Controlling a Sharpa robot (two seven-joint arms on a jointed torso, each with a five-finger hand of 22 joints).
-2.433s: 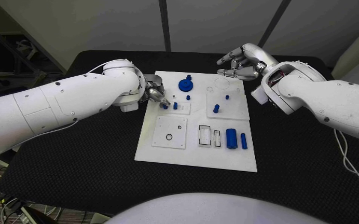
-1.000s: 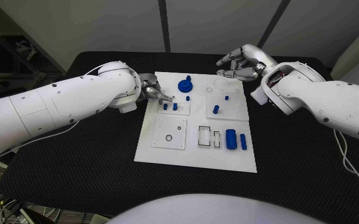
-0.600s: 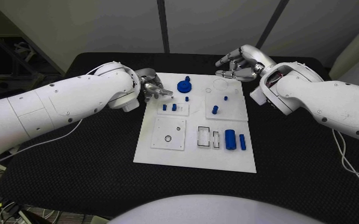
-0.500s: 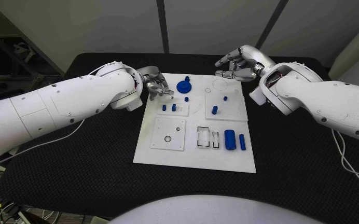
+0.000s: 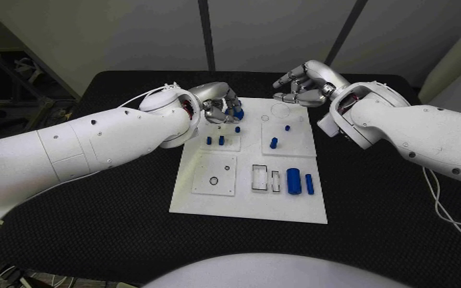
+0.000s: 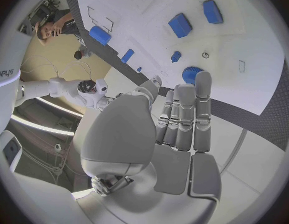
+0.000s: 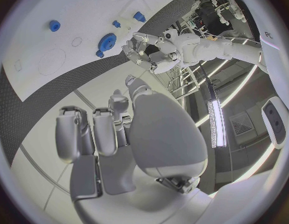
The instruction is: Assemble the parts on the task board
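Observation:
The white task board lies in the middle of the black table. A round blue part stands near its far edge, and my left hand hovers right beside it, fingers stretched and holding nothing. In the left wrist view the fingertips almost reach that round blue part. Two small blue pegs stand nearer on the left, another peg to their right. A blue cylinder and a blue bar lie at the board's right. My right hand hangs over the far right corner, fingers loosely bent, empty.
Clear rectangular slots and a square plate with small holes sit in the board's near half. Black table surrounds the board on all sides. Grey wall panels rise behind the table's far edge.
My left hand has moved away from the two small pegs toward the board's far edge and now sits beside the round blue part. The right hand has stayed in place.

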